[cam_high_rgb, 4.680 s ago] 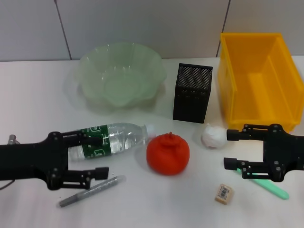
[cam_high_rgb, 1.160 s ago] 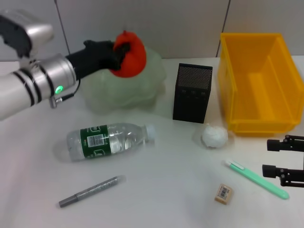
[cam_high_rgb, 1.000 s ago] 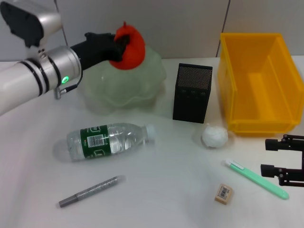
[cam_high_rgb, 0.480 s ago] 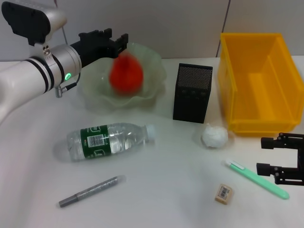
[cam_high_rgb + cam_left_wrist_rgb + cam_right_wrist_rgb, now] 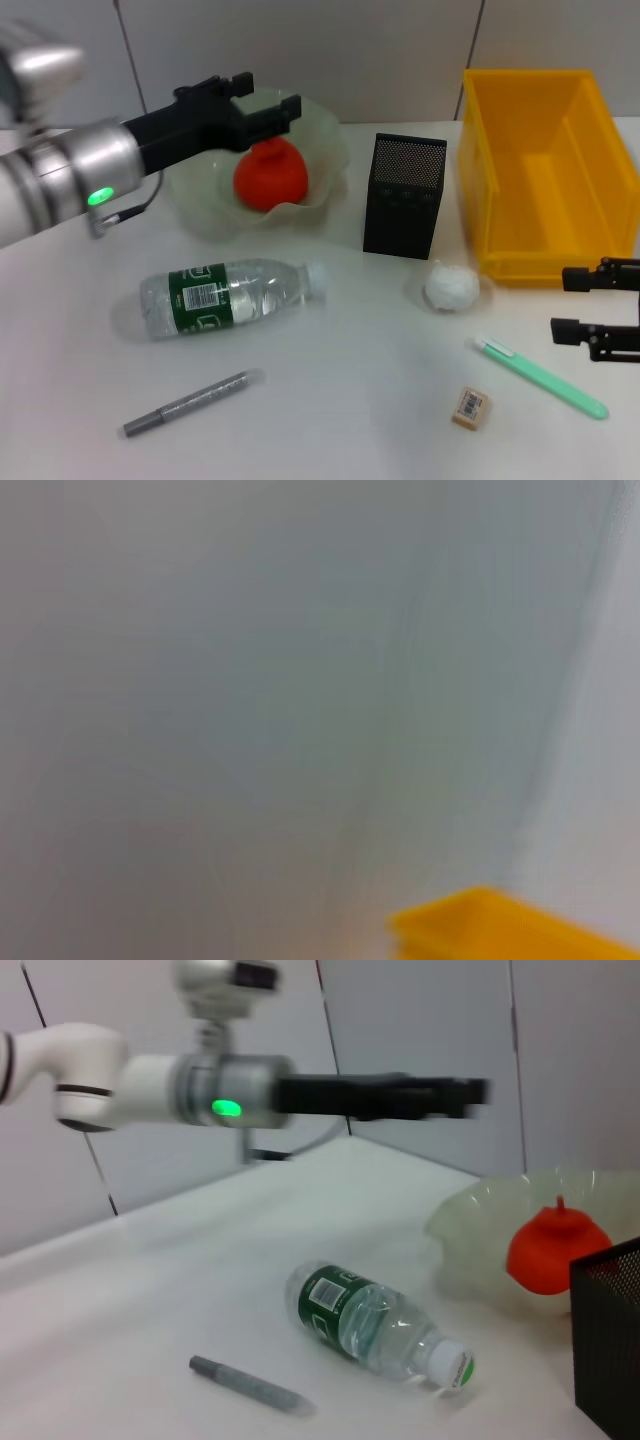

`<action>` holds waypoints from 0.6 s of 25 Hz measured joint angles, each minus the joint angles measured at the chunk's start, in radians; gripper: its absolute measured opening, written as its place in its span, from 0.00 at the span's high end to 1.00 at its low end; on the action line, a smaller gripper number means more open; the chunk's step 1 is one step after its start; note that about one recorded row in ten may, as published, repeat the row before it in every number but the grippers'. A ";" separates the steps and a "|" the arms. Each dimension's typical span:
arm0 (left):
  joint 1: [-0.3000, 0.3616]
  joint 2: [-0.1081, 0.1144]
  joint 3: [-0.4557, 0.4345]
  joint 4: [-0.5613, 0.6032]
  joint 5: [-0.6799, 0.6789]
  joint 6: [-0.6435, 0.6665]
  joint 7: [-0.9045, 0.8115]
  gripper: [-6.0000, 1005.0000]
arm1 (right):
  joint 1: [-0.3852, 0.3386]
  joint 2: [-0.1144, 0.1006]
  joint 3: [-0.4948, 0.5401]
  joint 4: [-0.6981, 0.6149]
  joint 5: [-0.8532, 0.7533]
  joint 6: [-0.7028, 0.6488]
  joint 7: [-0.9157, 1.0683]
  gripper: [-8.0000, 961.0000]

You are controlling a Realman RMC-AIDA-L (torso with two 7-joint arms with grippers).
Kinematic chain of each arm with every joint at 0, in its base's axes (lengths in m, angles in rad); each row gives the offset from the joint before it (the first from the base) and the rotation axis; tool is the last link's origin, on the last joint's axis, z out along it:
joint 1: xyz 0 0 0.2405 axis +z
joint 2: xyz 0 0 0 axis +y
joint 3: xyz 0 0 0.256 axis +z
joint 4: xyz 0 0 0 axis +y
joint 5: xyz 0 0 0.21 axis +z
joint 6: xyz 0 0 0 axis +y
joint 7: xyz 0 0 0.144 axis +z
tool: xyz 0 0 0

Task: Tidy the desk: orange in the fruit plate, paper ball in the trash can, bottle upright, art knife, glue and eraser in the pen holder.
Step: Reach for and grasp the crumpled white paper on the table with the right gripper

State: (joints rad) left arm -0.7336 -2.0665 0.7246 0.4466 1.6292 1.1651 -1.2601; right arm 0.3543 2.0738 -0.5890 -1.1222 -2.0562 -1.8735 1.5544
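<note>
Trash can (image 5: pixel 545 170): you have it empty, paper ball (image 5: pixel 452 287) just before it.
Plate (image 5: pixel 325 175): orange (image 5: pixel 270 175) sits inside, job done.
Left gripper (image 5: pixel 262 107): fingers spread, empty, above the plate.
Right gripper (image 5: pixel 562 303): fingers apart, waiting beside the knife (image 5: pixel 540 377).

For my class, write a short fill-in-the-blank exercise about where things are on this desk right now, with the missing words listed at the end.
1. The orange sits inside the pale green ______.
2. The water bottle is lying on its ______, not standing.
3. The paper ball rests on the desk in front of the ______ trash can.
4. The left gripper hovers above the fruit plate with its fingers ______ and nothing in them.

Missing words: plate; side; yellow; open
</note>
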 joint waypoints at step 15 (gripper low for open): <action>0.380 0.003 0.052 0.201 -0.013 0.598 0.002 0.18 | 0.276 0.003 -0.410 -0.387 -0.436 -0.036 0.809 0.27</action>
State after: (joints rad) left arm -0.3538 -2.0637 0.7771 0.6472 1.6158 1.7633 -1.2585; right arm 0.6306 2.0768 -0.9990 -1.5089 -2.4927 -1.9091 2.3637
